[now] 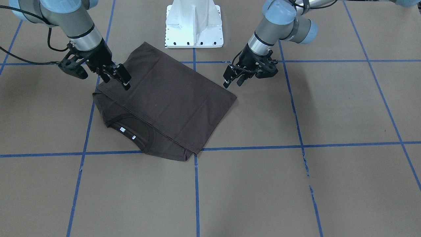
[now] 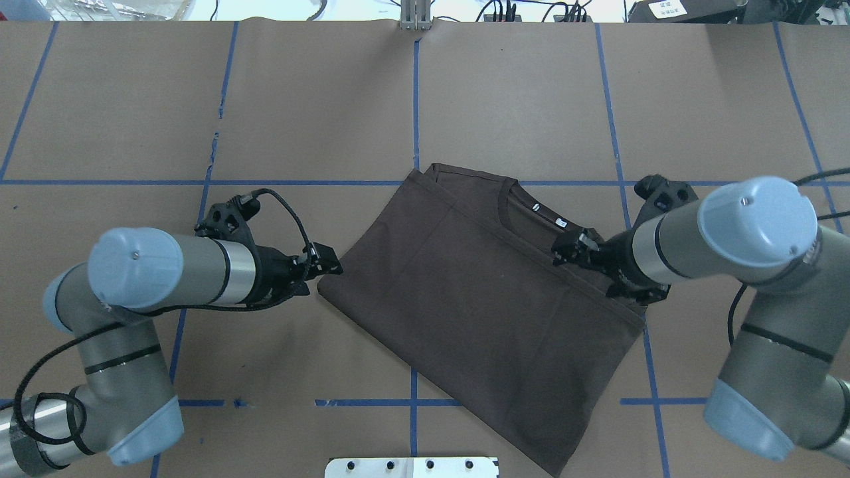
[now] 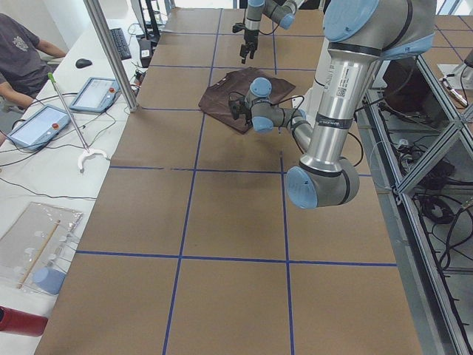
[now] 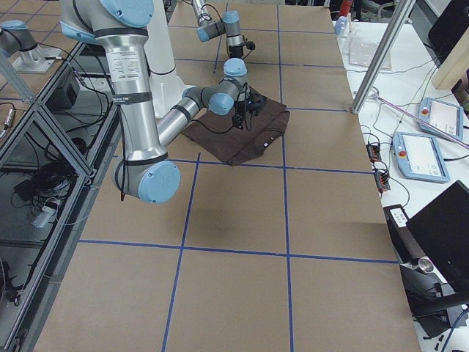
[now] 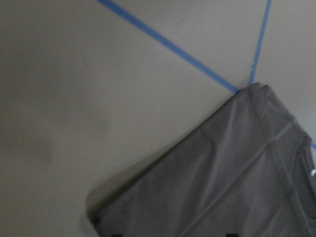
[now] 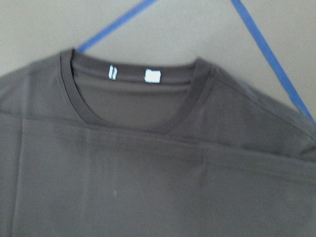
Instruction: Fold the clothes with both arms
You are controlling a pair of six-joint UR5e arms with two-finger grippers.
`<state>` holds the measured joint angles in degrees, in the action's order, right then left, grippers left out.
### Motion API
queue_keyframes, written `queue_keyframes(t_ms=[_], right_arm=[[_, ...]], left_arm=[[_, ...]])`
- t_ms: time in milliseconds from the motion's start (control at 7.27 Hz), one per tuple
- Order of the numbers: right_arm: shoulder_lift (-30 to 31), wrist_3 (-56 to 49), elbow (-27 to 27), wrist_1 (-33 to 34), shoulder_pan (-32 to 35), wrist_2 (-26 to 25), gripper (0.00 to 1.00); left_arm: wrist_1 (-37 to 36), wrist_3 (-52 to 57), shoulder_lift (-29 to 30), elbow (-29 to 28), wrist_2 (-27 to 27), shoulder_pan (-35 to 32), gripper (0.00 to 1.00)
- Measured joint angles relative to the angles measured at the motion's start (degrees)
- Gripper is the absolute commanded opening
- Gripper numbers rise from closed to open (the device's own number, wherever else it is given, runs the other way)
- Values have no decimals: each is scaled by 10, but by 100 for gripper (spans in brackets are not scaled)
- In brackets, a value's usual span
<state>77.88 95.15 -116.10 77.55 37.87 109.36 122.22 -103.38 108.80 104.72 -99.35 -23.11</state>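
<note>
The dark brown T-shirt [image 1: 171,102] [image 2: 478,292] lies flat on the table, its lower half folded up to just short of the collar [image 6: 177,116]. White neck labels [image 6: 153,75] [image 1: 122,129] show inside the collar. My left gripper [image 1: 233,81] [image 2: 329,262] hovers open just off the folded shirt's corner, touching nothing. Open as well, my right gripper [image 1: 115,80] [image 2: 564,249] hangs above the fold edge near the collar and holds no cloth. The left wrist view shows the shirt's corner [image 5: 237,182] on bare paper.
Brown paper with blue tape lines [image 1: 196,184] covers the table. The white pedestal base [image 1: 194,26] stands just behind the shirt. In the exterior left view a person [image 3: 18,52] sits at a side desk with tablets [image 3: 94,92].
</note>
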Motion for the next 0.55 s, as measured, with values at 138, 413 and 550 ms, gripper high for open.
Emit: queue_keyframes(t_ms=[138, 413, 550], right_arm=[[-8, -12, 14, 0, 13, 0, 100], [-12, -19, 24, -1, 19, -1, 100], [-12, -20, 28, -1, 19, -2, 100]], left_arm=[[-42, -1, 15, -2, 6, 11, 70], [-94, 1, 34, -6, 15, 22, 64], [-102, 5, 42, -15, 28, 24, 61]])
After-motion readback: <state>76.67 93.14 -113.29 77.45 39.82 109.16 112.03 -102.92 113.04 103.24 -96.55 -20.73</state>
